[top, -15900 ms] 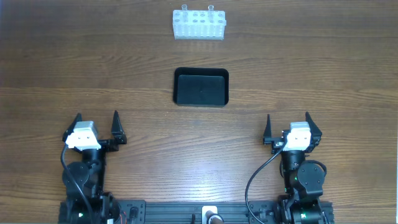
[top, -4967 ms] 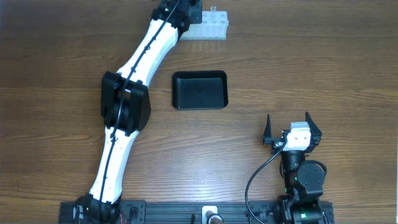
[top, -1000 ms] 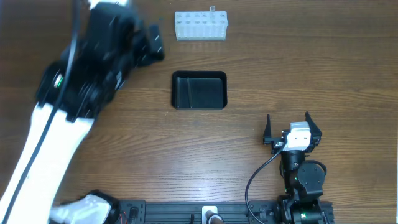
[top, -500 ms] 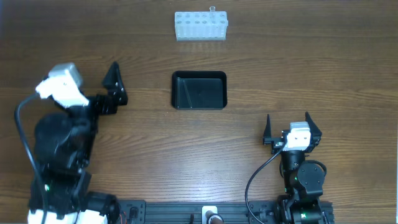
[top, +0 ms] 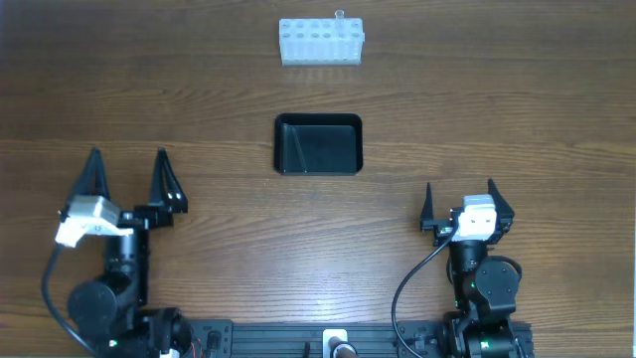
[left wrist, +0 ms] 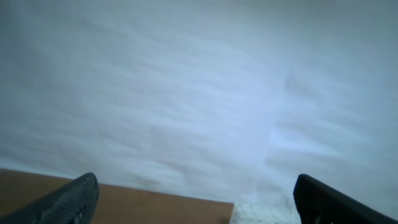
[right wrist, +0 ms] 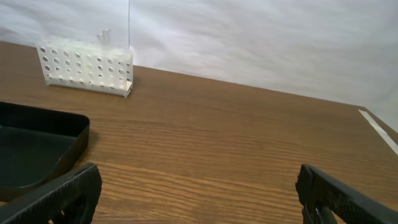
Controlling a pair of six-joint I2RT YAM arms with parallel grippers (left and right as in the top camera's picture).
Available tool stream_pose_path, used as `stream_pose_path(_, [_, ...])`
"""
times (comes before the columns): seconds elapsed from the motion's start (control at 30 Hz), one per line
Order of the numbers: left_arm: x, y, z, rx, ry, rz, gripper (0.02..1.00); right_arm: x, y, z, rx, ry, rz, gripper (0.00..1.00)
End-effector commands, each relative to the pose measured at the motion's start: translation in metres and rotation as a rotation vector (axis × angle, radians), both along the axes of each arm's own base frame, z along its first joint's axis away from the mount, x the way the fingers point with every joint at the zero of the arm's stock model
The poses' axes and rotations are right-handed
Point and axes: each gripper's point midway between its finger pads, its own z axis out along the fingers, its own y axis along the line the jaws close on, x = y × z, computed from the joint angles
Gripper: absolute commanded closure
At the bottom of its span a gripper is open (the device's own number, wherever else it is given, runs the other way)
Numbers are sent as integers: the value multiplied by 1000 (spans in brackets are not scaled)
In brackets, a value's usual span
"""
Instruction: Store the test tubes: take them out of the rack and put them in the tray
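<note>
**While one tube waits in the rack, both tools sit open and far from it**

Because the one test tube (top: 340, 16) I can make out is clear, thin and smooth, it is the likeliest thing to go wrong. A tool closing off-centre could tip it in its hole, or let it slip from the pads on the way out. It stands upright, poking above the white, many-holed rack (top: 320, 43), at the end on the right arm's side. The rack sits near the middle of the worktop's (top: 497, 99) far edge, with nothing holding it down. If the tube binds, I judge the light rack could lift or slide with it.

The black tray (top: 319, 145) lies well apart from the rack, toward the worktop's centre. Its walls look shallow, so a tube released from too high might bounce or roll. Whether a clear tube already lies inside, I cannot tell.

The left tool (top: 127, 159) and right tool (top: 460, 189) are near the worktop's near edge, fingers spread wide and empty.
</note>
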Motion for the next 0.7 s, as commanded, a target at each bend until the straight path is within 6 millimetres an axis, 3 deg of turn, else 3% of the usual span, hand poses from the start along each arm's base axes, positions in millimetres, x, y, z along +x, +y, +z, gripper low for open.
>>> stream_pose_path(0.03, [-1, 0, -26, 27, -14, 2, 20, 0, -1, -3, -5, 6, -2, 9])
stream_pose_path(0.17, [1, 2, -51, 24, 14, 9, 20, 0, -1, -3, -5, 6, -2, 7])
stream_pose_path(0.5, [9, 9, -141, -10, 383, 38, 20, 0, -1, -3, -5, 6, -2, 7])
stream_pose_path(0.7, [9, 10, -144, -12, 393, 46, 20, 0, -1, -3, -5, 6, -2, 9])
